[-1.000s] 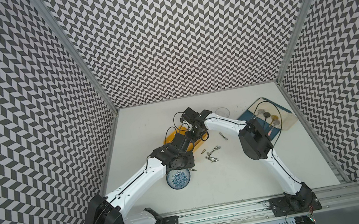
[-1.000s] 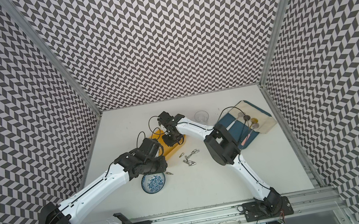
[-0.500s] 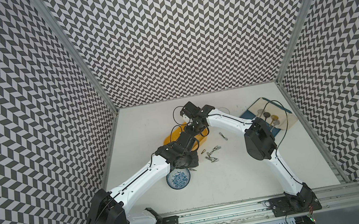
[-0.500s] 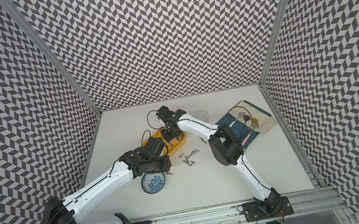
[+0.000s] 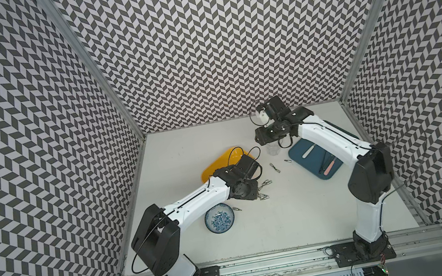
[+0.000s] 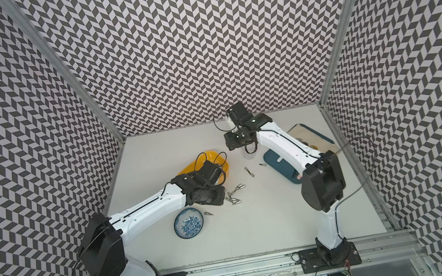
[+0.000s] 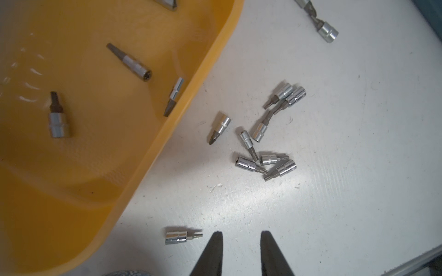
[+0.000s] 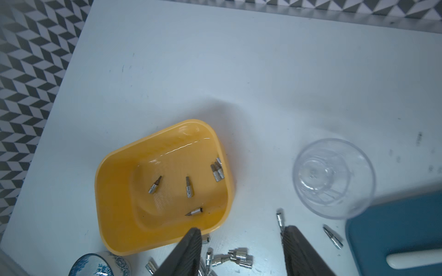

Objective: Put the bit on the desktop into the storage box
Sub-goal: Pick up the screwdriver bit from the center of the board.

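Partly done: several bits point(image 8: 189, 188) lie inside the storage box point(image 8: 112, 191), toward the left edge of the desktop point(image 8: 215, 59); a loose cluster point(image 7: 260, 129) lies just beside it, not yet stowed; left gripper point(image 7: 241, 239) and right gripper point(image 8: 242, 228) both stand parted, empty.

You're looking at a desktop point(image 7: 334, 203) that's matt white, smooth overall but finely scratched and speckled with scuffs. Your storage box point(image 8: 114, 191) is yellow plastic, glossy enough to throw white highlights off its inner wall. The bits point(image 7: 247, 165) are metal, with bright polished sleeves and duller grey tips. You'll find the cup point(image 8: 333, 178) clear and shiny, plastic by the look, the board point(image 8: 394, 227) a matt dark-blue sheet, and the bowl point(image 5: 226, 208) like glazed, patterned ceramic
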You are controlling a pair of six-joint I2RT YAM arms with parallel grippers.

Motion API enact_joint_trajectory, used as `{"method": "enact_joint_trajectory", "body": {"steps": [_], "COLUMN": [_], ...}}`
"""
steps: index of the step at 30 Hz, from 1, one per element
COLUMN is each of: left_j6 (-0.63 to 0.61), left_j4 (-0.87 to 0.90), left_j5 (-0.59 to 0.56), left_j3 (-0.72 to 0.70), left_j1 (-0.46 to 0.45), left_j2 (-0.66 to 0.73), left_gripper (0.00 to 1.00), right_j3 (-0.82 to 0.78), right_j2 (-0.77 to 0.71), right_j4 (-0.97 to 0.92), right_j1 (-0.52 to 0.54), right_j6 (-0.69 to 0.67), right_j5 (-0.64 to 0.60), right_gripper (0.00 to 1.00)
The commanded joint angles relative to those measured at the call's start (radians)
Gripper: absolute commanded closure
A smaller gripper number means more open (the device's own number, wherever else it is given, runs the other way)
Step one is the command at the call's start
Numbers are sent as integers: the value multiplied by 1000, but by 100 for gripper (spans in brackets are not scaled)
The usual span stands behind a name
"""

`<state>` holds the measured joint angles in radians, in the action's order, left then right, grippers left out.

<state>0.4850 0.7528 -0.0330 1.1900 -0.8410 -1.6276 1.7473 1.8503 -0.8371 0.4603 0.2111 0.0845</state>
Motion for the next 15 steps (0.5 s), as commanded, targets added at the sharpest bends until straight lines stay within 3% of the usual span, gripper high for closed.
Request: {"method": "enact_joint_trajectory", "body": {"steps": [1,15], "left_j6": [-86,-163], "left_j4": [-10,-54], "left_j5": [9,54], "left_j3": [74,175], "left_j1": [-27,-77], "left_j2": [-66,-260], "left_gripper": [69,69], "right_j3": [-124,-300], "right_j2": [-83,-213], "right_j4": [73,99], "right_j1": [-88,-203], "right_j6": [2,-9], "right_j5": [-15,0], "right_gripper": [40,38]}}
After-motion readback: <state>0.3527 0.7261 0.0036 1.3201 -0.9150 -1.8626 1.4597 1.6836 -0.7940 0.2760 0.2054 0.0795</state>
